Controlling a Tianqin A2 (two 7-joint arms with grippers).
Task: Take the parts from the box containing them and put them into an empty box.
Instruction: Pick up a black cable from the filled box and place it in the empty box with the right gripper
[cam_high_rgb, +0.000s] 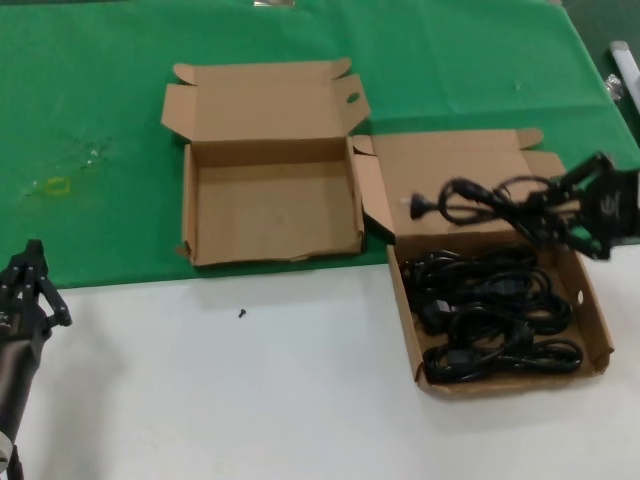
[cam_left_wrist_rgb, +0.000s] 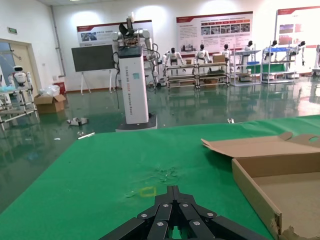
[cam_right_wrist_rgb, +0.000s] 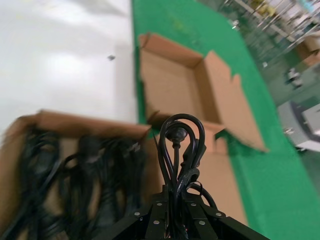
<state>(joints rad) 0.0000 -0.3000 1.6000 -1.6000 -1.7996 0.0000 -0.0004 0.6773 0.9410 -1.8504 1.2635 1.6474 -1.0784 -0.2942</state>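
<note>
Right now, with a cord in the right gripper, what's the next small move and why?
Probably carry it toward the robot's left: the right gripper holds a power cord lifted above the box of cords, and the empty box sits that way.

Empty box (cam_high_rgb: 270, 200) sits at frame centre, the cord-filled box (cam_high_rgb: 500, 310) at lower right beside it.

Bright even light, blurred right-wrist view

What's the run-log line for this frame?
right end effector: shut on power cord, lifted over source box | left end effector: idle near table edge | empty box: nothing inside
</note>
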